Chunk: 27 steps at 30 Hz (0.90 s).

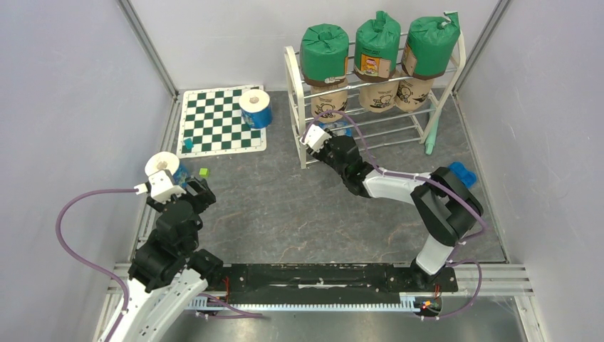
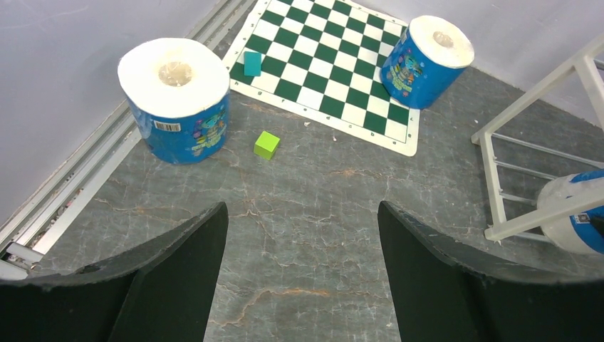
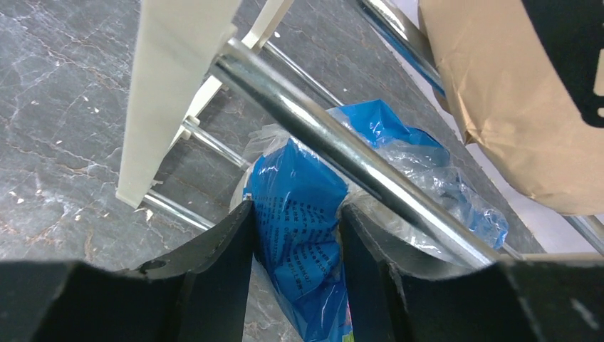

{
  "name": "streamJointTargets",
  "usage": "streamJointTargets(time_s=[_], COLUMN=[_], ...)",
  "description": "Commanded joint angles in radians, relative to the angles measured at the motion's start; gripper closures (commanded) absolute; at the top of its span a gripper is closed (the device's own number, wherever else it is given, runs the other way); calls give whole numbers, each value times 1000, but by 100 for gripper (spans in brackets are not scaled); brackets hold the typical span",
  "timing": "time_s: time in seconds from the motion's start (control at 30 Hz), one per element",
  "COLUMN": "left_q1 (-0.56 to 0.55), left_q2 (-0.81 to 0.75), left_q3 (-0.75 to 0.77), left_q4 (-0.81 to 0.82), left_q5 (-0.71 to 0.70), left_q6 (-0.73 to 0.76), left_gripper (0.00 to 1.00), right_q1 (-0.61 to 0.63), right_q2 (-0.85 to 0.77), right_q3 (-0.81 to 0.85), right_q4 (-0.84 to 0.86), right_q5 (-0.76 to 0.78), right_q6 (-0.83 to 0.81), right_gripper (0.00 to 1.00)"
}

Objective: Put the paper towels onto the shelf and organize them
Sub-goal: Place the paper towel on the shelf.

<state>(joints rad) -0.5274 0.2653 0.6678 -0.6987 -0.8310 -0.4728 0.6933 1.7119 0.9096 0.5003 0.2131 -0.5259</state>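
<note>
On the left, the left gripper (image 2: 303, 214) is wide open and holds nothing, with only bare floor between its fingers. Just ahead of it a first blue roll (image 2: 176, 100) stands on the floor by the wall, near a little green cube (image 2: 266, 144). Next comes the checkered mat (image 1: 221, 125), with a second blue roll (image 1: 255, 108) standing on its far corner and a small teal block (image 1: 188, 144) on its left side. Then comes the shelf (image 1: 293, 82). Three green rolls (image 1: 324, 53) sit along the top row and three tan rolls (image 1: 379, 92) sit on the row under them, so six are put away. The right gripper (image 3: 298, 210) reaches into the low left end of the shelf, and its fingers (image 3: 214, 249) squeeze the wrap of a third blue roll (image 3: 292, 178) from both sides. I think this roll is being put low in the shelf, so two blue rolls are left to fetch. The top view shows the whole room, but the arm hides most of the third roll. The right wrist view shows the squeeze up close, with a shiny rod (image 3: 335, 142) crossing in front. The left wrist view shows that roll peeking through the shelf, but I cannot tell if it rests on the rods or the floor.
</note>
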Motion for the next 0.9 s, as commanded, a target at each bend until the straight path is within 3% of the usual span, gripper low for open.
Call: streamJointTargets(time_s=[0.0,0.37,0.43,0.5,0.87], left_q1=[7,9,10,9,14], left_q2=[-4,4,3,3,3], left_q3=[-5,-4,-5,-4,-4], left_q4=[50,53,53,54,55], left_q5=[-6,-1,-1,0,4], left_q6=[14,16,16,17,19], left_gripper=[17,17,17,17,17], right_q1=[-11,-11,-10,-10,-11], right_q2=[21,-36,-60,-84,-196], right_q3=[46,13,0,-7,-36], right_q4=[70,78,75,66,-25], right_q5=[22,24,17,10,-52], right_q6=[-14,7,15,19,47], right_gripper=[50,30,21,2,2])
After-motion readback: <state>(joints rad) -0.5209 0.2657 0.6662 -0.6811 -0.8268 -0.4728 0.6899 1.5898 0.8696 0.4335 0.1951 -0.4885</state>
